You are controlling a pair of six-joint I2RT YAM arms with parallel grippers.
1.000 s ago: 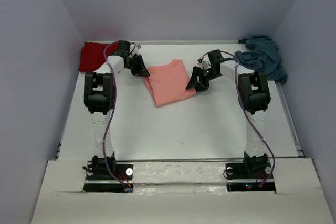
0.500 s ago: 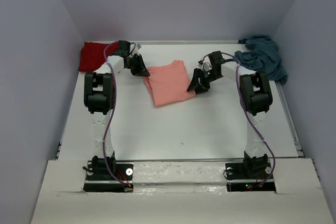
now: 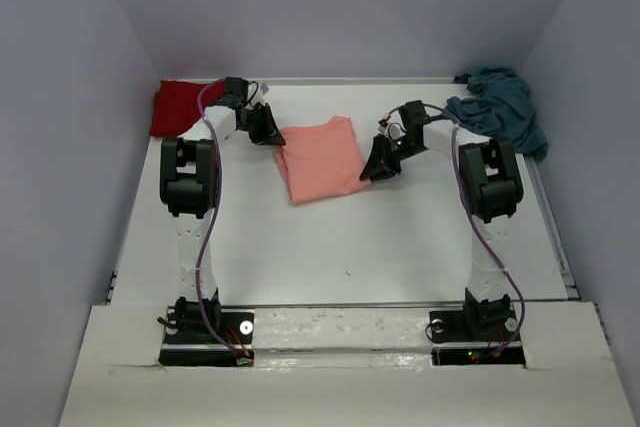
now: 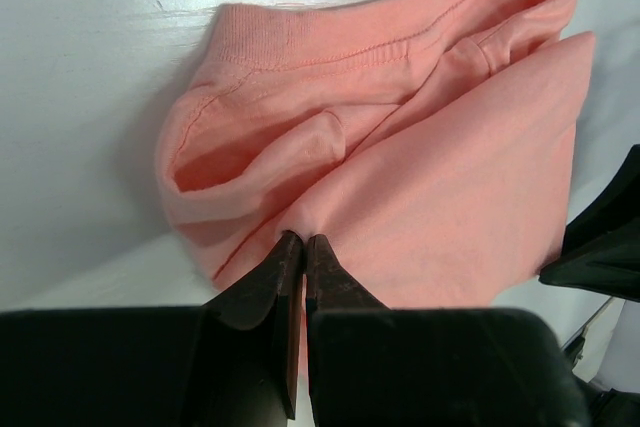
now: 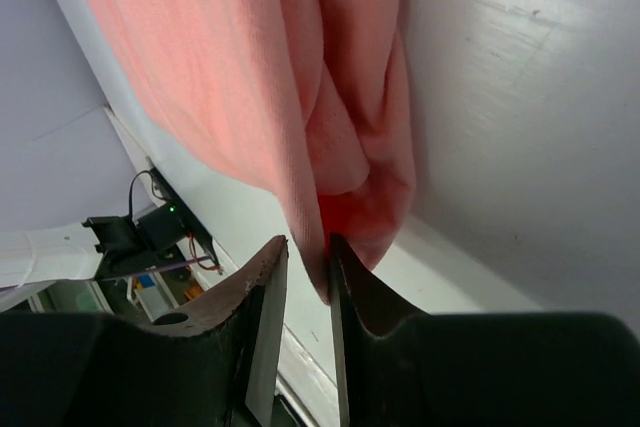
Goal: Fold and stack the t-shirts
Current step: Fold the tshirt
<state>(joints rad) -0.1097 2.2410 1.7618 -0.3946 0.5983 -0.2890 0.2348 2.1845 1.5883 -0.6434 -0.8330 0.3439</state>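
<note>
The salmon-pink t-shirt lies folded on the middle of the table, between both arms. My left gripper sits at its left edge; in the left wrist view the left gripper is shut on a pinch of the pink cloth. My right gripper is at the shirt's right edge. In the right wrist view the right gripper has its jaws narrowly apart, the pink hem hanging between them against one finger. The dark red t-shirt lies at the back left, the teal-blue t-shirt crumpled at the back right.
The white table is walled on three sides. Its raised right edge runs past the teal shirt. The arm bases stand at the near edge.
The right gripper's jaws have narrowed from wide apart to a slim gap around the pink shirt's right edge, and it has shifted slightly toward the near edge. The left gripper has not moved.
</note>
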